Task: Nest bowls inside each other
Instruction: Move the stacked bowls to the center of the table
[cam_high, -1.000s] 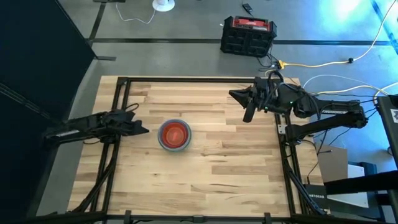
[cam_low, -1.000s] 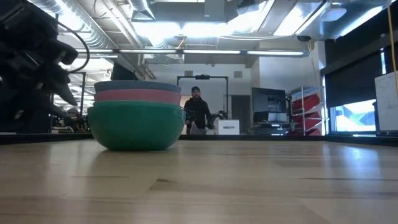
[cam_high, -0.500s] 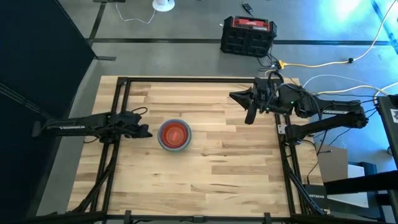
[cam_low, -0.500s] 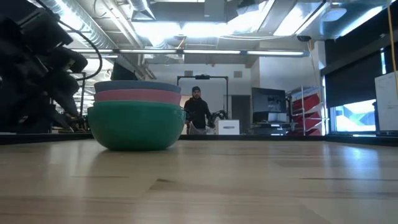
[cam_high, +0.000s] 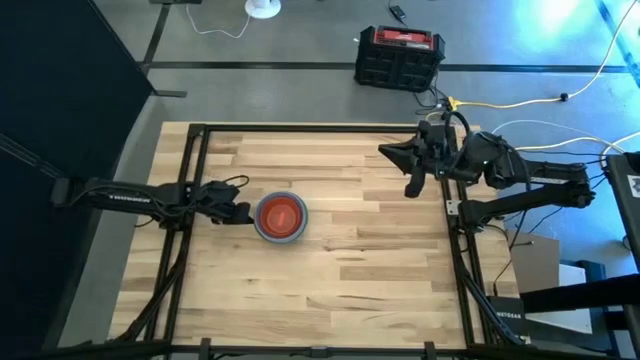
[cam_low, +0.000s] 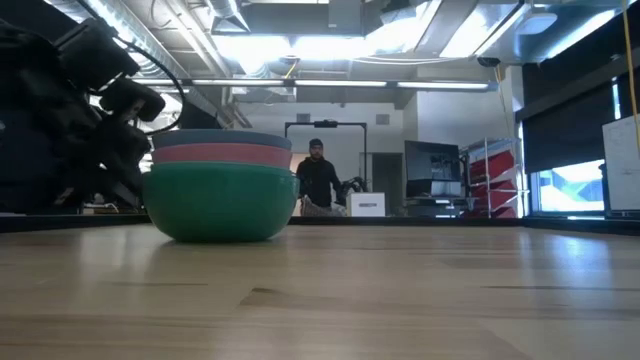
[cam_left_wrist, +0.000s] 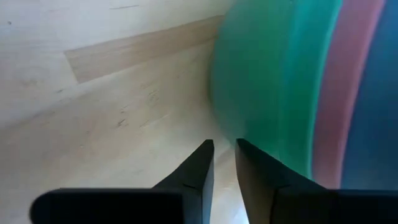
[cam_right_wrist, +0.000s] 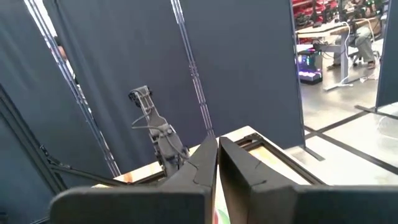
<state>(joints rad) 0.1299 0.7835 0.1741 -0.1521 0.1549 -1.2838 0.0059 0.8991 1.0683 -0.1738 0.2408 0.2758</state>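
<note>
Near the table's middle stands one stack of nested bowls (cam_high: 281, 217). The green bowl (cam_low: 220, 200) is outermost, with its bottom on the wood. Inside it sit the pink bowl (cam_low: 222, 155) and the light blue bowl (cam_low: 220, 138), and the orange-red bowl (cam_high: 281, 213) is innermost. My left gripper (cam_left_wrist: 224, 152) is low at the stack's left side, slanting down. A narrow gap shows between its fingers, with nothing in it. My right gripper (cam_high: 412, 188) hangs shut, high over the far right of the table. My left gripper has one fingertip (cam_left_wrist: 245, 155) right beside the green bowl's outer wall (cam_left_wrist: 267, 81), low on the side facing the table's left edge. I cannot tell whether it touches the wall.
Black frame rails (cam_high: 190, 170) run along the table's left and right edges. A black and red case (cam_high: 400, 55) sits on the floor past the far edge. A person (cam_low: 318, 180) stands far off in the room. Bare wood lies near and right of the stack.
My left gripper has moved toward the table's right, up to the stack's left side, sinking a little. The stack has stayed where it was. My right gripper has drawn back slightly toward the right edge.
</note>
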